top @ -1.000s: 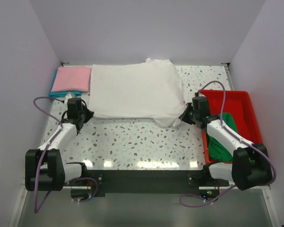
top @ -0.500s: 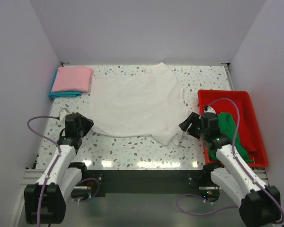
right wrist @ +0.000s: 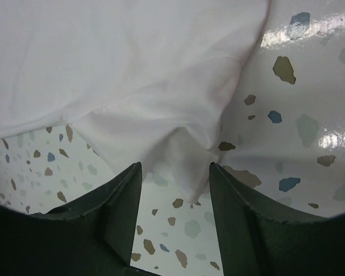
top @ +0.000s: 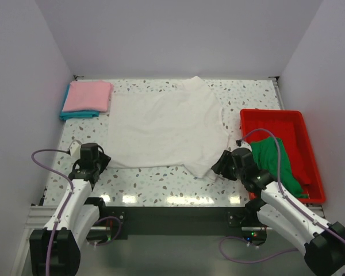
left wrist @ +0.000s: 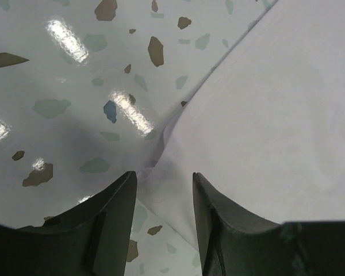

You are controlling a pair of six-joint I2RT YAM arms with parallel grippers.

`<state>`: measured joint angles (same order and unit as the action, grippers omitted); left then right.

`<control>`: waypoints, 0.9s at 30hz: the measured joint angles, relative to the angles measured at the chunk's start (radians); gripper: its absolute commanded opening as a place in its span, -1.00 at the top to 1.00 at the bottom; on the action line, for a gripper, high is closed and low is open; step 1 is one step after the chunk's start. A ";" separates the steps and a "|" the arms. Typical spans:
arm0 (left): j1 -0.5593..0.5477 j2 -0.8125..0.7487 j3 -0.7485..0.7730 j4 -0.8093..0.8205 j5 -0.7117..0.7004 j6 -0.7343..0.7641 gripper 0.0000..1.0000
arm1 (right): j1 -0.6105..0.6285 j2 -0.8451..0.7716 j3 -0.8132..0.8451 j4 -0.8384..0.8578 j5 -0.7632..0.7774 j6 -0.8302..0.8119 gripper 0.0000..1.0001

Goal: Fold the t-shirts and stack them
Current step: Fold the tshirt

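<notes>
The white t-shirt [top: 164, 125] lies spread flat on the speckled table. Its near left corner [left wrist: 178, 172] sits between the parted fingers of my left gripper [top: 95, 163], which is open and holds nothing. My right gripper [top: 220, 165] is open too, and the shirt's near right corner [right wrist: 184, 167] lies loose on the table between its fingers. A folded pink t-shirt [top: 89, 95] rests on a folded teal one [top: 76, 114] at the back left. A green t-shirt [top: 276, 164] lies crumpled in the red tray [top: 270, 119].
The red tray stands along the table's right side, close to my right arm. White walls enclose the table on three sides. A black base rail [top: 172, 215] runs along the near edge.
Both grippers opened and let go of the white shirt's near corners. The shirt, lifted and billowing a second ago, now lies flat. Both arms drew back toward the near edge.
</notes>
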<state>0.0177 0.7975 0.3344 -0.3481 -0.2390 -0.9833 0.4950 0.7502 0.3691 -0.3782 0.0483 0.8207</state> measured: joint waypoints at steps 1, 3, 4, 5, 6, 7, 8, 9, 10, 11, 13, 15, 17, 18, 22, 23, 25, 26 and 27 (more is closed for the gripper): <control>0.000 0.000 -0.007 0.000 -0.002 -0.003 0.06 | 0.004 0.000 -0.008 -0.001 0.012 0.010 -0.03; 0.000 0.004 -0.023 0.000 -0.001 -0.005 0.12 | 0.008 -0.001 -0.026 0.000 0.023 0.027 0.00; 0.000 0.010 -0.032 0.002 0.000 -0.006 0.13 | 0.009 -0.002 -0.035 0.000 0.028 0.034 0.00; 0.000 0.019 -0.039 0.003 0.001 -0.009 0.14 | 0.009 -0.003 -0.044 0.000 0.034 0.041 0.00; 0.000 0.030 -0.046 0.003 0.002 -0.011 0.17 | 0.011 -0.003 -0.049 0.000 0.039 0.047 0.00; 0.000 0.038 -0.050 0.005 0.003 -0.013 0.17 | 0.011 -0.002 -0.051 0.000 0.040 0.051 0.02; 0.000 0.045 -0.053 0.011 0.004 -0.019 0.18 | 0.014 0.003 -0.052 0.002 0.043 0.055 0.02; 0.000 0.048 -0.053 0.020 0.004 -0.021 0.21 | 0.017 0.009 -0.052 0.005 0.044 0.058 0.03; 0.000 0.052 -0.054 0.024 0.004 -0.023 0.24 | 0.021 0.016 -0.052 0.010 0.045 0.061 0.05; 0.000 0.054 -0.055 0.029 0.005 -0.026 0.25 | 0.025 0.023 -0.052 0.012 0.047 0.063 0.06; 0.000 0.056 -0.058 0.035 0.006 -0.029 0.31 | 0.036 0.029 -0.056 0.016 0.048 0.072 0.09; 0.000 0.056 -0.062 0.042 0.006 -0.030 0.35 | 0.050 0.029 -0.064 0.020 0.051 0.082 0.09; 0.000 0.058 -0.064 0.047 0.006 -0.030 0.42 | 0.067 0.029 -0.077 0.024 0.059 0.093 0.10; 0.000 0.060 -0.064 0.048 0.006 -0.030 0.45 | 0.075 0.029 -0.083 0.026 0.063 0.099 0.10; 0.000 0.068 -0.066 0.055 0.006 -0.030 0.62 | 0.113 0.036 -0.098 0.039 0.073 0.124 0.20; 0.000 0.069 -0.066 0.056 0.007 -0.029 0.70 | 0.119 0.042 -0.098 0.043 0.074 0.130 0.27; 0.000 0.070 -0.068 0.056 0.007 -0.030 0.82 | 0.128 0.052 -0.098 0.053 0.077 0.136 0.64; 0.000 0.070 -0.068 0.055 0.007 -0.029 0.94 | 0.129 0.055 -0.098 0.053 0.081 0.143 0.75; 0.000 0.071 -0.068 0.055 0.007 -0.030 1.00 | 0.130 0.055 -0.098 0.053 0.085 0.147 0.92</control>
<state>0.0177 0.8680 0.2661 -0.2928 -0.2317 -1.0130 0.6250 0.8055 0.2707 -0.3256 0.1333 0.9680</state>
